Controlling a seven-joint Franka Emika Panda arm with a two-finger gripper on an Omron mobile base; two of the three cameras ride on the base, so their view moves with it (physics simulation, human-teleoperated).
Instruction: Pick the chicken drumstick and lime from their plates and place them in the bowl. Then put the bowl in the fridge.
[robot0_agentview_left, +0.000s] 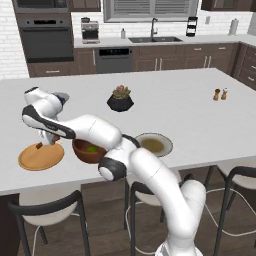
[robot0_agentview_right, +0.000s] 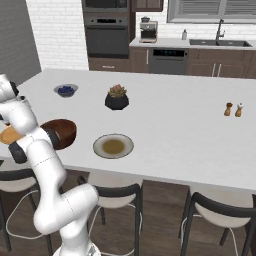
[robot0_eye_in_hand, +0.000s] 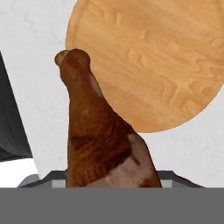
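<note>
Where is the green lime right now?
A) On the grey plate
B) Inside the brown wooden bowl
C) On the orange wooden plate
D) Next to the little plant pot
B: in the left base view the lime sits inside the brown wooden bowl, while the grey plate has no fruit on it.

The arm reaches left, elbow bent, wrist turned down. The gripper (robot0_agentview_left: 48, 140) is closed on the drumstick (robot0_eye_in_hand: 98, 140).

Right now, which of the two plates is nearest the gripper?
The orange-tan wooden plate, at the counter's left end right under the gripper, which holds the chicken drumstick. The pale grey plate with the olive centre sits beyond the wooden bowl.
</note>
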